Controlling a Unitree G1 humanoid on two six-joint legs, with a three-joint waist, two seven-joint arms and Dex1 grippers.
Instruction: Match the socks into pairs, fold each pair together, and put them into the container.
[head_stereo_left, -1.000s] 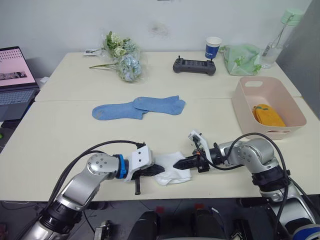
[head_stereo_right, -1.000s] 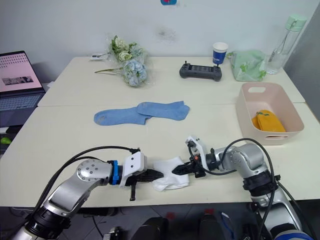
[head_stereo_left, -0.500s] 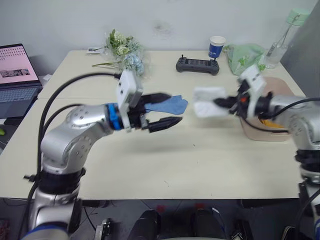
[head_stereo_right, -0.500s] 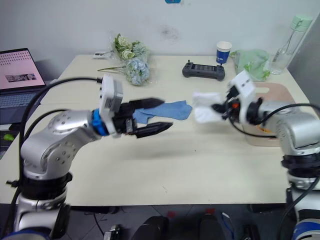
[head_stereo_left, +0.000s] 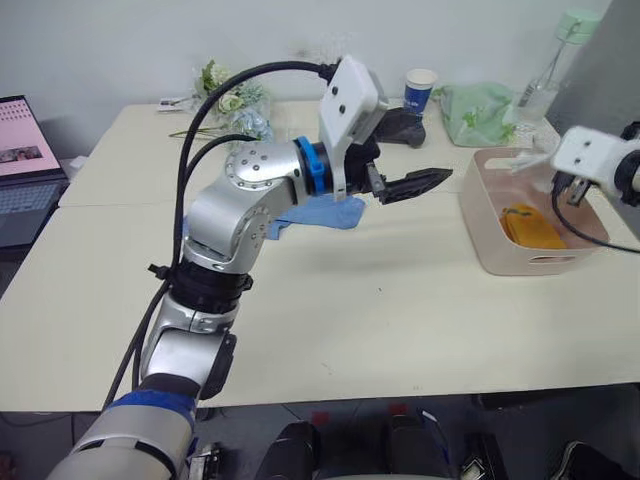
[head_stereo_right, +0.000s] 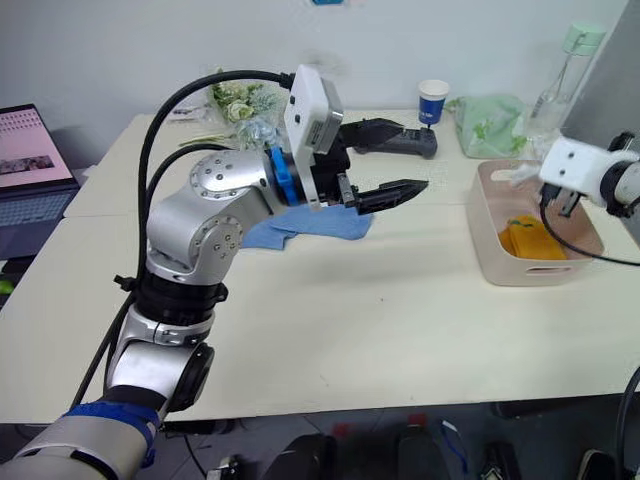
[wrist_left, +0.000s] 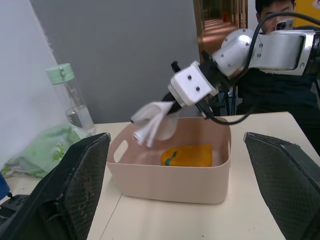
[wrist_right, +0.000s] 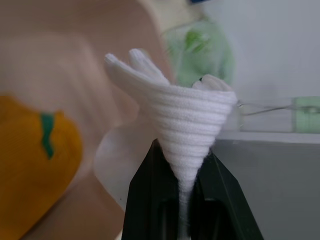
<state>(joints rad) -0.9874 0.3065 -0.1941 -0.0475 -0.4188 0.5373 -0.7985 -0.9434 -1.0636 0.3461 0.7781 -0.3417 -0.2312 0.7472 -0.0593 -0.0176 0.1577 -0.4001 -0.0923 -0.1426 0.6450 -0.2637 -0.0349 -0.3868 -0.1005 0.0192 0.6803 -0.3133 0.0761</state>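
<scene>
Above the pink container (wrist_left: 170, 182), I see the right end effector (wrist_right: 182, 195) pinching the white sock pair (wrist_left: 152, 122).
The white bundle hangs over the tub's interior, clear of the folded mustard-yellow socks (head_stereo_left: 533, 228) lying on its floor. My left end effector (head_stereo_right: 385, 165) is raised over the counter (head_stereo_left: 400, 310) mid-span, fingers spread and holding nothing. The light blue socks (head_stereo_right: 300, 228) lie flat on the counter beneath that arm, partly hidden by it. The container sits at the counter's right side, near the green cloth bag (head_stereo_left: 478, 110).
</scene>
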